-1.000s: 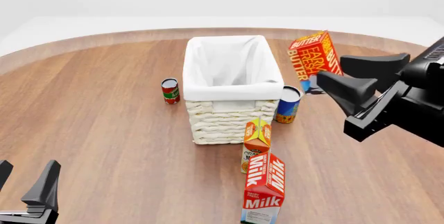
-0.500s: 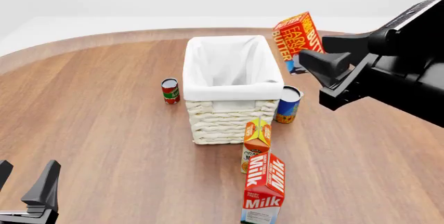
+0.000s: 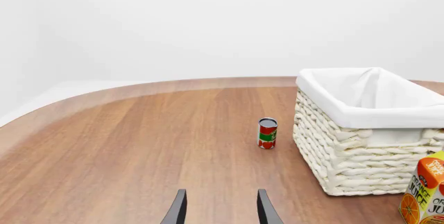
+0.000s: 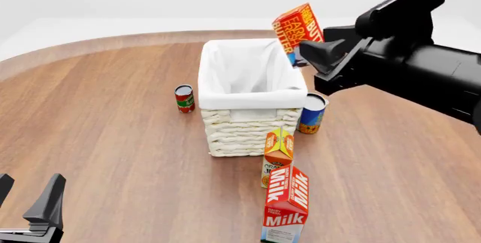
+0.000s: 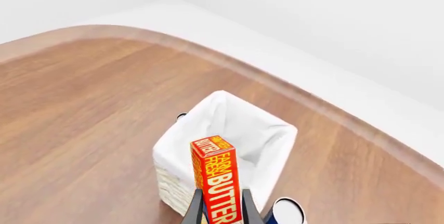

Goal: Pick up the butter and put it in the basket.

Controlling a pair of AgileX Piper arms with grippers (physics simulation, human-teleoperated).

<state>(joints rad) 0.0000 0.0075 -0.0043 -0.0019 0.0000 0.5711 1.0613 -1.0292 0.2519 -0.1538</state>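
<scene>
Above the far right corner of the basket [image 4: 242, 79], the right hand [image 4: 307, 51] pinches the butter [image 4: 295, 29] between its two dark fingers, closed against the box's lower end. The box is lifted clear of the bench [image 4: 112, 130] and stands nearly upright, tipped a little to one side, its red-orange face with the lettering turned toward the front camera. In the right wrist view the butter [image 5: 218, 177] rises from between the fingertips of the right hand [image 5: 222, 211] with the open, cloth-lined basket [image 5: 271, 130] lying below and beyond it; the box is not yet inside the liner.

Just beside the basket's near right corner stands a blue and orange can [image 4: 311, 113] with a pale top, close to the wicker wall. Against the basket's near wall an orange juice carton [image 4: 277, 148] stands upright, and nearer still, toward the camera, a red milk carton [image 4: 286, 203] stands upright too. On the basket's left side, a little apart from it, is a small red can [image 4: 184, 98].

At the near left edge of the bench the left hand [image 4: 29, 212] hangs low with its fingers spread and nothing between them; the left wrist view shows the two fingertips of the left hand [image 3: 219, 211] apart over bare wood, with the red can [image 3: 267, 133] and the basket [image 3: 361, 130] well ahead.
</scene>
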